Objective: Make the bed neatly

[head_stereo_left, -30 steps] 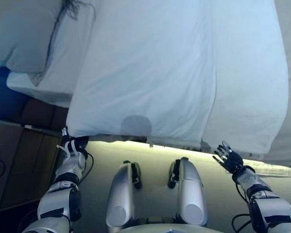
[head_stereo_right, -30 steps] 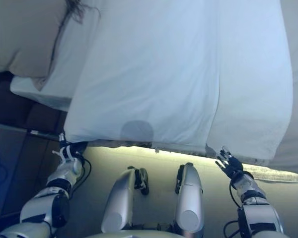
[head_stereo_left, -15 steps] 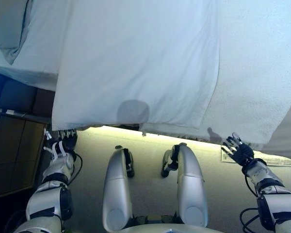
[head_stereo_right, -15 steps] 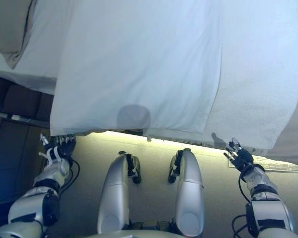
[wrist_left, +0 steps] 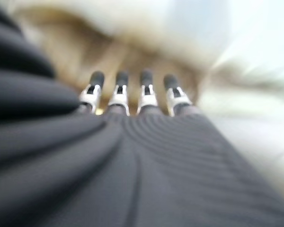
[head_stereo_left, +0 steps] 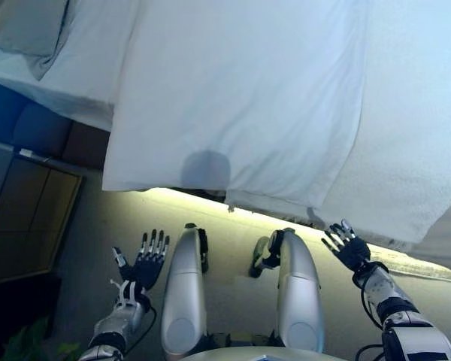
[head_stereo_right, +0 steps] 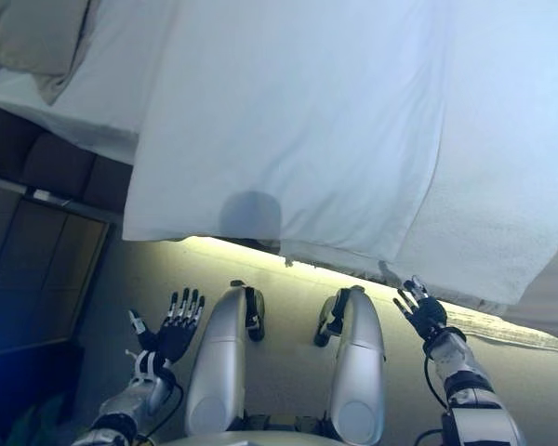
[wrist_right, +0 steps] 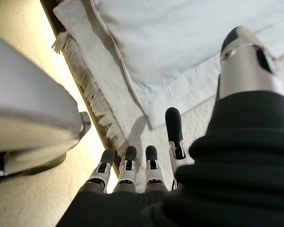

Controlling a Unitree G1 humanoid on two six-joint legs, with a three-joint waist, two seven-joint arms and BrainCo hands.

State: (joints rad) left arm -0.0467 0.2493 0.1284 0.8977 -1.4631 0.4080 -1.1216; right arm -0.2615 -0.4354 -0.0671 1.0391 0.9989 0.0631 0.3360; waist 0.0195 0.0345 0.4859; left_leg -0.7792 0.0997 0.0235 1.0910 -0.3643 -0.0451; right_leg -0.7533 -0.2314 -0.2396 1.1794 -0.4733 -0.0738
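A white sheet (head_stereo_left: 240, 98) lies smooth over the bed and hangs over its near edge. Under it on the right lies a white textured blanket (head_stereo_left: 413, 165) with a fringed edge (wrist_right: 92, 101). A pillow (head_stereo_left: 26, 26) lies at the far left corner. My left hand (head_stereo_left: 144, 265) is open, fingers spread, low over the floor well short of the sheet's near left corner (head_stereo_left: 116, 180), holding nothing. My right hand (head_stereo_left: 347, 246) is open just below the blanket's hanging edge, holding nothing. In the right wrist view its fingers (wrist_right: 128, 165) point at the fringe.
Dark wooden furniture (head_stereo_left: 26, 218) stands on the left beside the bed. Pale carpet (head_stereo_left: 113, 218) runs along the bed's near side. A strip of light shows under the bed's edge (head_stereo_left: 203, 201).
My left hand has dropped away from the sheet's near left corner and moved right, fingers spread. My right hand has shifted slightly left. The camera has shifted too.
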